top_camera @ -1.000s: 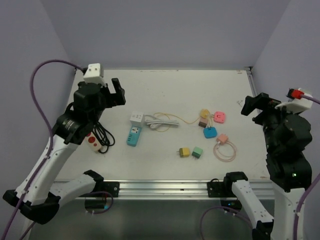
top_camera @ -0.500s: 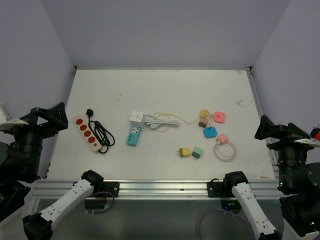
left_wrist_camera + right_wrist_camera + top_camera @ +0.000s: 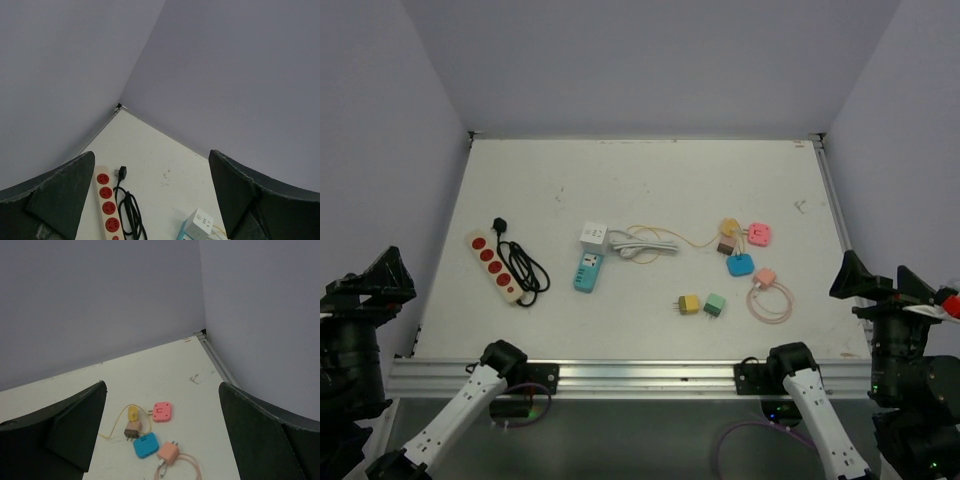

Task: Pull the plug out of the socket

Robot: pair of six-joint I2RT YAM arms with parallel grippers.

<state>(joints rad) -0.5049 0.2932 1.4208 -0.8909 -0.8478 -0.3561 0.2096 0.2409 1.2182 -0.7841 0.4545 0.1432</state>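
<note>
- Lilac walls stand around a white tabletop (image 3: 650, 180).
- White plug (image 3: 593, 235) sits touching the upper end of the teal socket (image 3: 587, 270), a little left of centre in the top view.
- Red power strip (image 3: 494, 267) with a black cable (image 3: 520, 262) lies further left.
- Small coloured adapters (image 3: 740, 265) lie right of centre.
- Left jaws are spread wide and hold nothing, at the lower left corner.
- Right jaws are spread wide too, empty, at the lower right corner.

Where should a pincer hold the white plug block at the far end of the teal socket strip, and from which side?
Probably its two flat side faces, coming from above: the white plug block is boxy, lies flat against the teal socket strip, and a grey cable crowds its right.
</note>
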